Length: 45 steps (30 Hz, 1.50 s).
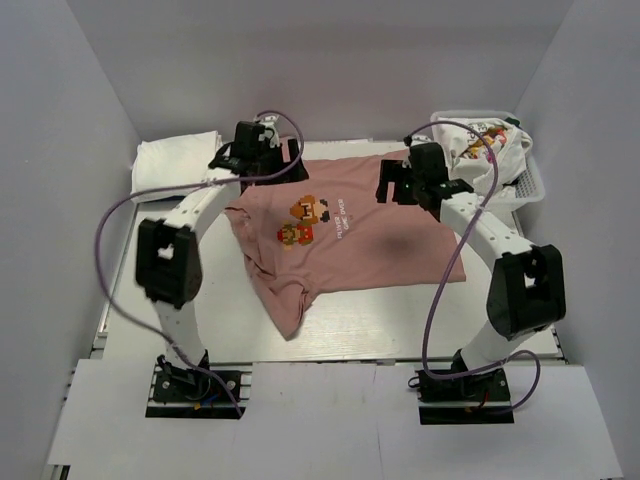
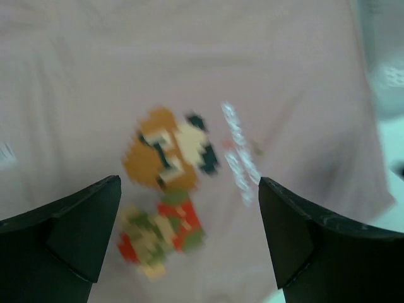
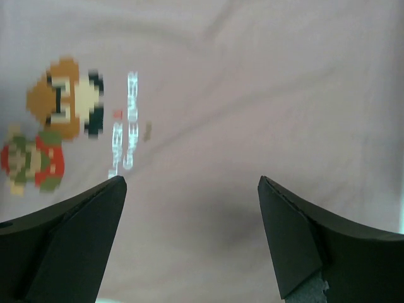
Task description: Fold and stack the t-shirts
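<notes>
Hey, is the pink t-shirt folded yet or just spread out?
Spread out: the pink t-shirt lies flat on the table, print facing up, with only its near left corner bunched up.

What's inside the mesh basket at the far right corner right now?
A white t-shirt with colourful print is bunched inside the basket, draping over its rim. Whatever lies under it is covered, so I cannot tell if more shirts remain.

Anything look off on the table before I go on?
Yes: the pink t-shirt lies askew, its near-left corner bunched into a rumpled tail. The printed white t-shirt is heaped loosely in the basket.
</notes>
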### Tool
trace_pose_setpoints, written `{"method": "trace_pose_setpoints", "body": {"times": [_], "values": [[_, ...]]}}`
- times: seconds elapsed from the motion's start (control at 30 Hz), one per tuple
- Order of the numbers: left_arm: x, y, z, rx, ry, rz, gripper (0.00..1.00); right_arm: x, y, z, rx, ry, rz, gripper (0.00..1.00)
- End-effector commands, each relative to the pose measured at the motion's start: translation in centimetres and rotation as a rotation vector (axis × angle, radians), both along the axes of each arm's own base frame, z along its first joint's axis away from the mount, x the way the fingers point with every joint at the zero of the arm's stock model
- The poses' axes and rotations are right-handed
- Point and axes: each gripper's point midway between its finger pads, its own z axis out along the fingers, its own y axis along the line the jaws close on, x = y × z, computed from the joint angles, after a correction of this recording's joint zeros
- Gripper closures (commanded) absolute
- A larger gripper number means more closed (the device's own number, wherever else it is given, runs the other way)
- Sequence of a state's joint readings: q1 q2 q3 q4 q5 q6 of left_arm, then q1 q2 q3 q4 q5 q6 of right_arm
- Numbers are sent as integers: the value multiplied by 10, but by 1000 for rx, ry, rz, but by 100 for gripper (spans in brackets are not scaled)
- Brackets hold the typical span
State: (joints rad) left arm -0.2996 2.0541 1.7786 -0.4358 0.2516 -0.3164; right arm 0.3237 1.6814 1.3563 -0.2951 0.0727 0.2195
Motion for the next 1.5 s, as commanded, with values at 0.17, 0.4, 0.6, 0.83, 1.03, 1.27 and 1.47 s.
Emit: {"method": "trace_pose_setpoints", "body": {"times": [0.17,0.4,0.6,0.83,1.03,1.27,1.47], "values": [[-223,-36,-6,-151,196,-161,0,-60,-14,-65,150,118,-141,10],[-339,-17,-72,-103,448,-163,0,-74,-27,-98,119,209,-179,10],[-373,11,-109,101,553,-93,0,-84,-28,-123,132,274,-172,10],[-366,17,-134,287,592,-25,11,-87,-25,-123,162,287,-154,10],[-365,29,-133,398,596,48,82,-89,-31,-128,146,302,-175,10],[-397,68,-116,499,699,190,100,-95,-50,-141,111,334,-253,10],[-432,100,-103,596,828,287,93,-95,-58,-147,103,360,-280,10]]}}
